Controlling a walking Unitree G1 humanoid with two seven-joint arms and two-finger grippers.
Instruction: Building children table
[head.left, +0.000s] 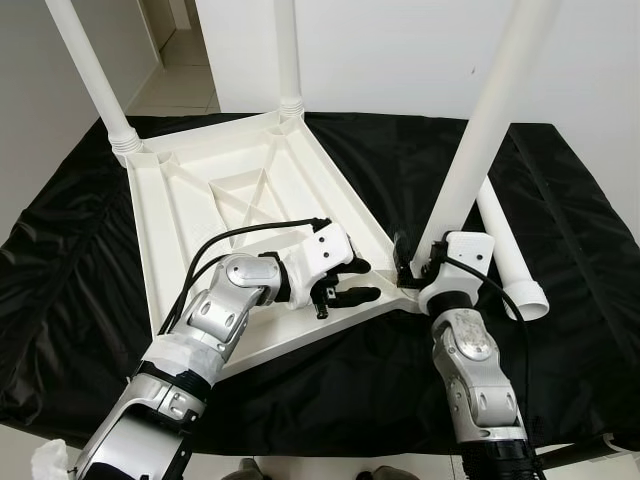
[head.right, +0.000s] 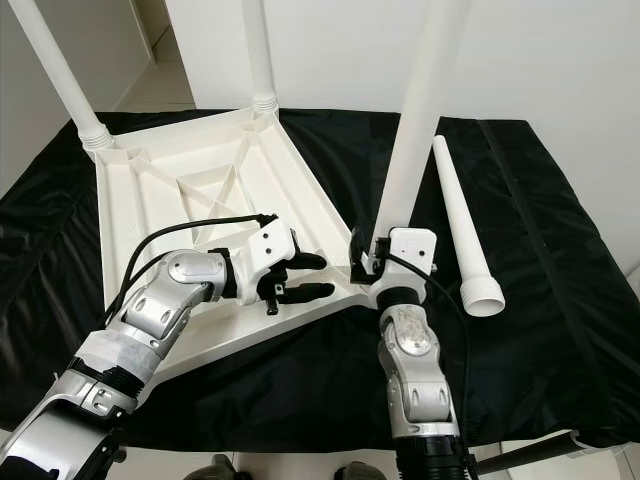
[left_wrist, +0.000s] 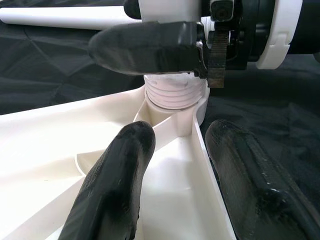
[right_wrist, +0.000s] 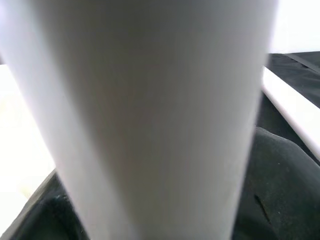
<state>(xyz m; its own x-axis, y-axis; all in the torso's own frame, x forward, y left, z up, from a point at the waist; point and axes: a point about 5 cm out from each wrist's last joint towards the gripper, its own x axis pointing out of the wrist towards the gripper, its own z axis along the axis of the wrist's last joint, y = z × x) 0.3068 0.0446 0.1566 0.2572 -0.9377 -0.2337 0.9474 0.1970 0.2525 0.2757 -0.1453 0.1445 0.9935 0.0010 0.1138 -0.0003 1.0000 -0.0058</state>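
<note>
Lying upside down on a black cloth (head.left: 560, 230), a white plastic tabletop (head.left: 200, 210) is seen with its ribbed underside facing up. Two white legs (head.left: 95, 75) are already set upright in its far corners, well beyond both grippers. A third leg (head.left: 480, 130) is held upright in the near corner socket (left_wrist: 175, 97), its threaded end seated there. The right gripper (head.left: 418, 268) is closed around the base of this leg, just above the socket; in the right wrist view the white tube is pressed close against the camera. The left gripper (head.left: 352, 282) is placed just beside the right one, on the tabletop side of the socket. Its two black fingers (left_wrist: 115, 185) are spread apart with nothing between them, resting over the tabletop's rim next to the socket. A fourth leg (head.left: 510, 250) is lying loose on the cloth, just beyond the right gripper on its outer side, its flared end pointing toward the robot.
</note>
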